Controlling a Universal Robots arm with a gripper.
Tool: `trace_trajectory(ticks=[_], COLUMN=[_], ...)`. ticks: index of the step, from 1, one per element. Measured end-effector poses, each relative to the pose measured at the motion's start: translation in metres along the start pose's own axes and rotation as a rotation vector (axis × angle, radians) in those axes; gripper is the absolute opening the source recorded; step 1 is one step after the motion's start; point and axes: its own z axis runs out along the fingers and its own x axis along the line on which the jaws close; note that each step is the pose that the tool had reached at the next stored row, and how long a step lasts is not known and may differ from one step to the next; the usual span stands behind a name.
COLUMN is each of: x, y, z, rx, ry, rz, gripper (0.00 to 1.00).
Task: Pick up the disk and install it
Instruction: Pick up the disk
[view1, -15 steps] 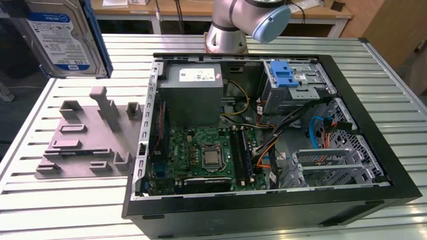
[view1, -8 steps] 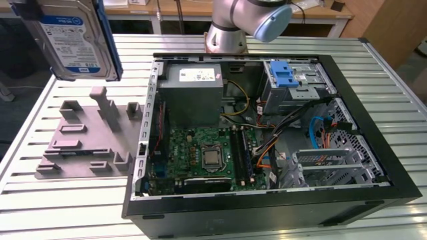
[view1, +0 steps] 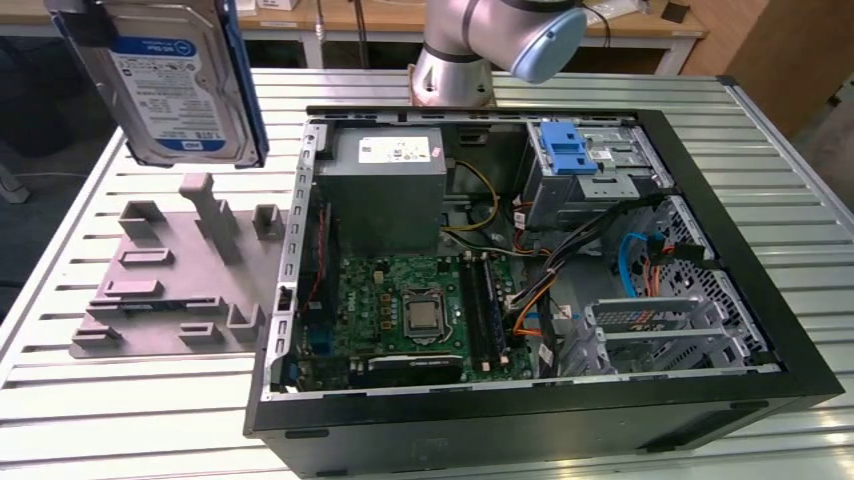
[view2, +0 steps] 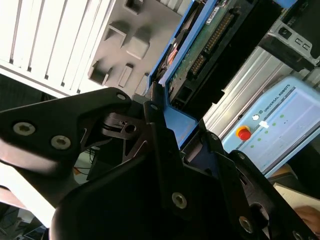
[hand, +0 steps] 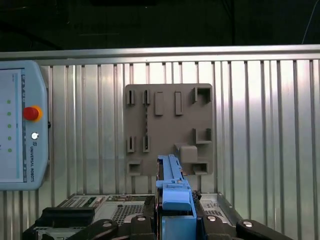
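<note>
The disk (view1: 174, 80) hangs upright in the air at the exterior view's upper left, label side showing, with blue rails along its edges. It is above the grey holder block (view1: 174, 270) and apart from it. In the first wrist view my gripper (hand: 175, 224) is shut on the disk's blue carrier (hand: 174, 187), with a black finger on each side. In the second wrist view the disk's green circuit-board side (view2: 207, 42) runs away from the black fingers (view2: 150, 112).
An open computer case (view1: 747, 290) lies on the slatted metal table (view1: 134, 420), with a blue-latched drive cage (view1: 574, 150) at its far corner. A grey power-supply box (view1: 387, 185) and a motherboard (view1: 414, 310) sit inside. A teach pendant (hand: 20, 125) lies beside the block.
</note>
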Motion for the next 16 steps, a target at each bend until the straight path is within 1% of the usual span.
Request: trace_trajectory(ticks=[5, 10, 12, 16], x=[0.0027, 0.0032, 0.0036, 0.0056], y=[-0.016, -0.0374, -0.0419, -0.0471], z=[-0.0001, -0.0003, -0.0003, -0.0002], rx=[-0.0025, -0.0041, -0.0041, -0.0015], ry=[0.0001, 0.0002, 0.0002, -0.0004], rz=[0.0, 0.0, 0.0, 0.0], gripper=[0.36, 0.36, 0.36, 0.36])
